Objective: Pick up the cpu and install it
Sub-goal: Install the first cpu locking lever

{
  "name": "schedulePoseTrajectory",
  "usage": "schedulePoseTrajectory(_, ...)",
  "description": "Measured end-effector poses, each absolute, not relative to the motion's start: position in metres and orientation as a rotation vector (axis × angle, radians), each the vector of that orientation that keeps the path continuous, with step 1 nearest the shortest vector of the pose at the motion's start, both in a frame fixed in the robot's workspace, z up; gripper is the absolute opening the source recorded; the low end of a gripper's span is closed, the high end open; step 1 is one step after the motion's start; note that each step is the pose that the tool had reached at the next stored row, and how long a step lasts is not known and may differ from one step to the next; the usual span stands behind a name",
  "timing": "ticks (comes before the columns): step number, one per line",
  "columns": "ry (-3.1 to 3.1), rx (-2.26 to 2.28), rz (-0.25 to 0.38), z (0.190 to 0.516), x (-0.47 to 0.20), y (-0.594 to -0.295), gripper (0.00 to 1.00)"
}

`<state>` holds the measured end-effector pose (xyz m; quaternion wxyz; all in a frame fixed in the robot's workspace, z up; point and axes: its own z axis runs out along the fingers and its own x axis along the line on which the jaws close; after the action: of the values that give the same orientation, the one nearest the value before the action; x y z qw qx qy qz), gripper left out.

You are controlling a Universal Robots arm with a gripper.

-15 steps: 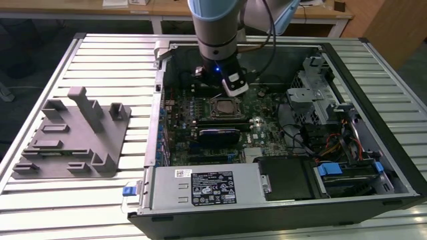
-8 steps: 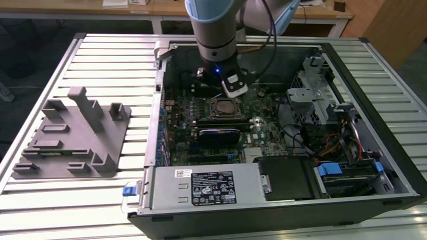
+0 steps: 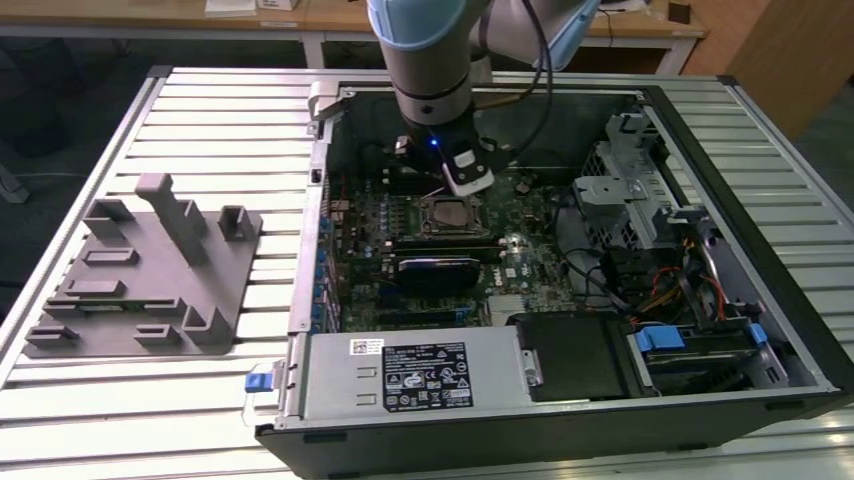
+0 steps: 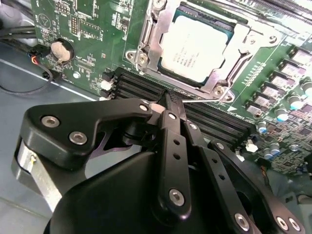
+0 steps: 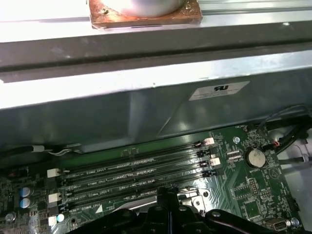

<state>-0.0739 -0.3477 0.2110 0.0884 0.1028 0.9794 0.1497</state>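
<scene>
Though the arm hangs low inside the open computer case (image 3: pixel 747 330), the cpu (image 4: pixel 199 48) already lies in its socket frame (image 4: pixel 161 36) on the motherboard (image 3: pixel 400 300), so the placing looks done; whether the lever (image 4: pixel 204 100) is latched I cannot tell. In the second wrist view the gripper (image 4: pixel 170 103) has its fingers together on nothing, just beside the socket. The first wrist view adds the memory slots (image 5: pixel 136 173) and case wall (image 5: pixel 146 107).

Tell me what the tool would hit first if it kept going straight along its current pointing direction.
Probably the thin metal socket lever beside the memory slots; the tool tips sit right over it. The cpu lies in its socket just beyond. Depth is unclear.
</scene>
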Motion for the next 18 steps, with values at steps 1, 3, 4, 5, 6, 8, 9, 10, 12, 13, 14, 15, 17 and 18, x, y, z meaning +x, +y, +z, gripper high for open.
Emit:
schedulePoseTrajectory(1,2.915,0.307,0.446,0.211,-0.074,-0.347,0.11)
schedulePoseTrajectory(3,2.913,0.313,0.445,0.209,-0.074,-0.346,0.11)
schedulePoseTrajectory(4,2.912,0.317,0.445,0.209,-0.074,-0.345,0.11)
schedulePoseTrajectory(5,2.910,0.321,0.444,0.208,-0.074,-0.345,0.11)
schedulePoseTrajectory(6,2.907,0.328,0.443,0.207,-0.074,-0.345,0.11)
schedulePoseTrajectory(8,2.899,0.339,0.442,0.206,-0.074,-0.345,0.11)
schedulePoseTrajectory(9,2.895,0.345,0.442,0.205,-0.074,-0.345,0.11)
schedulePoseTrajectory(10,2.892,0.350,0.441,0.205,-0.074,-0.345,0.11)
schedulePoseTrajectory(12,2.888,0.359,0.440,0.203,-0.074,-0.343,0.11)
schedulePoseTrajectory(13,2.887,0.362,0.440,0.203,-0.074,-0.342,0.11)
schedulePoseTrajectory(14,2.887,0.365,0.439,0.202,-0.074,-0.341,0.11)
schedulePoseTrajectory(15,2.886,0.367,0.439,0.202,-0.074,-0.339,0.11)
schedulePoseTrajectory(17,2.885,0.372,0.439,0.201,-0.074,-0.335,0.11)
schedulePoseTrajectory(18,2.885,0.374,0.438,0.200,-0.074,-0.334,0.11)
